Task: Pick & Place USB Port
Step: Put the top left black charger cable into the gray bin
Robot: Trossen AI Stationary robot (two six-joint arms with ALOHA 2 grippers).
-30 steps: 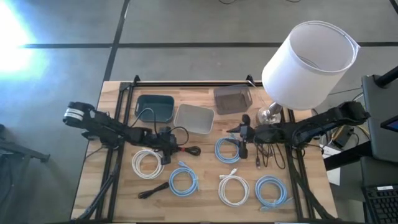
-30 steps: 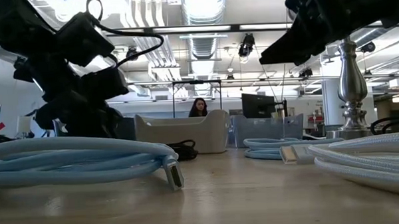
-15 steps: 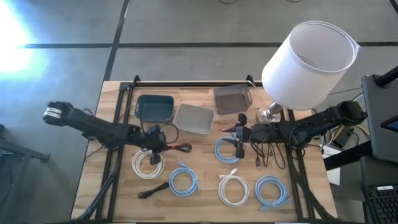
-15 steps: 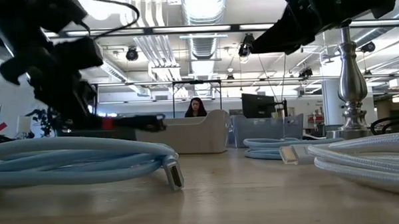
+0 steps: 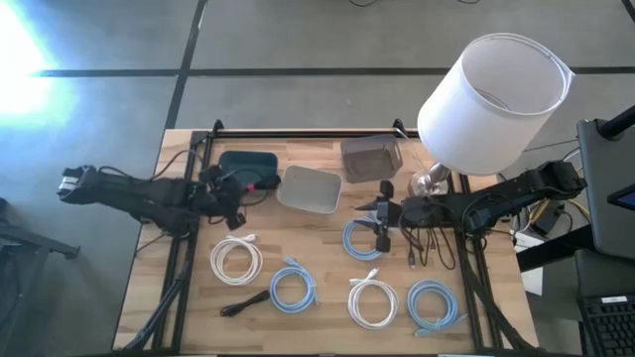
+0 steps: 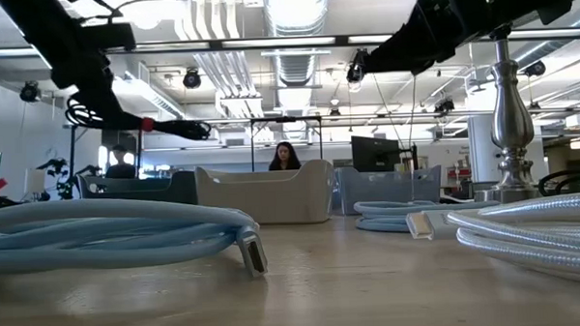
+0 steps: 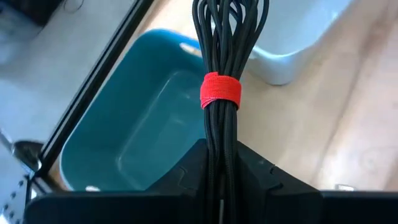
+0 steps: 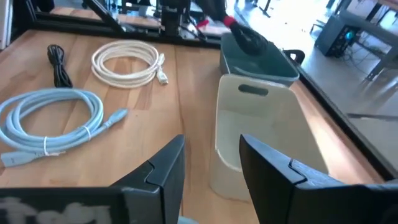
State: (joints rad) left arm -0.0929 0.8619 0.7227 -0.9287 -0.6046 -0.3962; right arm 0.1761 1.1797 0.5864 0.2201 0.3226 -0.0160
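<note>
My left gripper (image 5: 220,191) is shut on a black cable bundle (image 7: 225,56) tied with a red strap (image 7: 221,91). It holds the bundle in the air over the teal bin (image 5: 248,165); in the low view the bundle (image 6: 178,129) sticks out level, well above the table. My right gripper (image 5: 381,214) hovers open above a light blue cable coil (image 5: 361,241), touching nothing. Its fingers (image 8: 165,167) frame the pale bin (image 8: 261,137) in the right wrist view. My left gripper pinches the black bundle between its two fingers (image 7: 186,177) at the end (image 7: 222,134) just below the red strap. The fingers run along the bundle. The bundle is lifted clear and juts forward from the gripper, roughly level, over the teal bin (image 7: 143,137).
A pale bin (image 5: 310,188) and a grey bin (image 5: 370,157) sit beside the teal one at the far side. White coils (image 5: 236,260) (image 5: 372,300), blue coils (image 5: 291,288) (image 5: 434,302) and a black cable (image 5: 246,302) lie on the near half. A lamp (image 5: 493,89) stands far right.
My left gripper has risen and moved toward the table's far-left corner, carrying the black bundle off the table from beside the white coil to above the teal bin. My right gripper has stayed near the blue coil.
</note>
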